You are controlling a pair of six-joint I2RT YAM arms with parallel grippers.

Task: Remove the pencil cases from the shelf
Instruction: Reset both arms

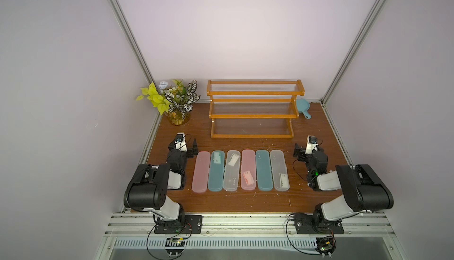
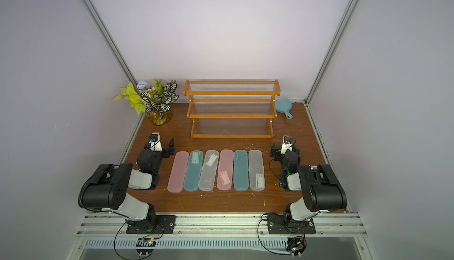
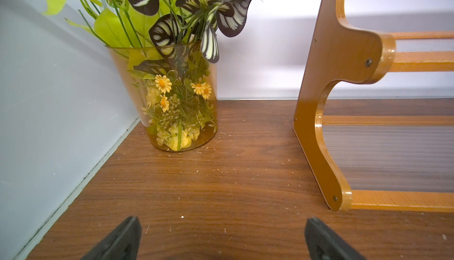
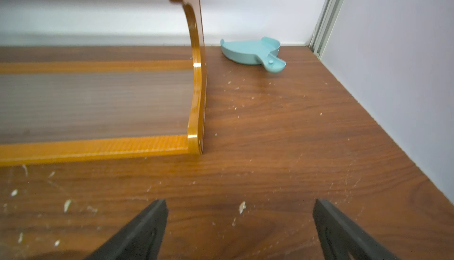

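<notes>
This one looks pretty much done, as far as I can tell. The shelf (image 1: 253,116) sits at the back of the worktop (image 1: 245,202), and all three ribbed tiers are bare in both top views.

The six pencil cases (image 1: 248,165) lie flat on the worktop in a neat row in front of the shelf, side by side, long ends pointing toward it. The order is pink, teal, frosted clear, then the same three again. Neighbours look like they're touching or nearly so, can't say which.

The left pincer (image 3: 222,220) is spread wide with nothing between its jaws. It sits just off the left end of the row, facing the flower vase (image 3: 172,99) and the shelf's side panel. Same deal for the right pincer (image 4: 240,202): wide apart and empty, off the right end, facing the little teal pan (image 4: 250,52) beside the shelf.

My read: no case is left to pull. At most the arms might need to tuck back.
</notes>
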